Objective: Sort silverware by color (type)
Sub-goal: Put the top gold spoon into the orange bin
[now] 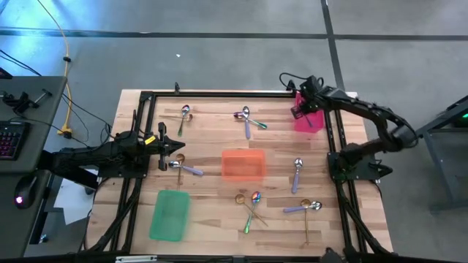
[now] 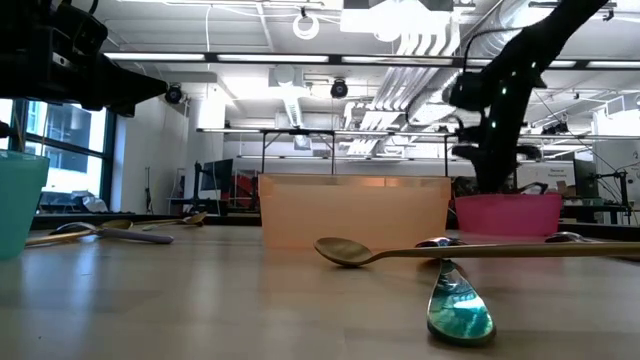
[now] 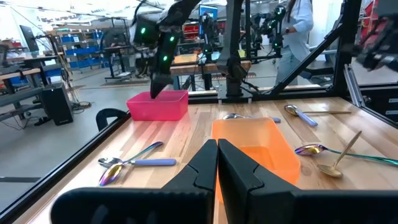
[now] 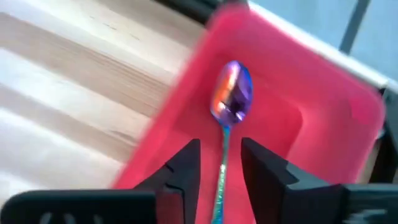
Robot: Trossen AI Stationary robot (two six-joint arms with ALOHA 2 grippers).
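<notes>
- My right gripper (image 4: 219,163) hangs over the pink tray (image 4: 323,118) at the worktop's (image 1: 212,139) far right corner, its jaws parted.
- An iridescent spoon (image 4: 230,106) lies between them inside the tray, bowl pointing away from my wrist, handle running back between my fingers (image 4: 183,171); whether they touch it I cannot tell.
- My left gripper (image 3: 217,165), pressed closed and empty, waits at the left side.
</notes>
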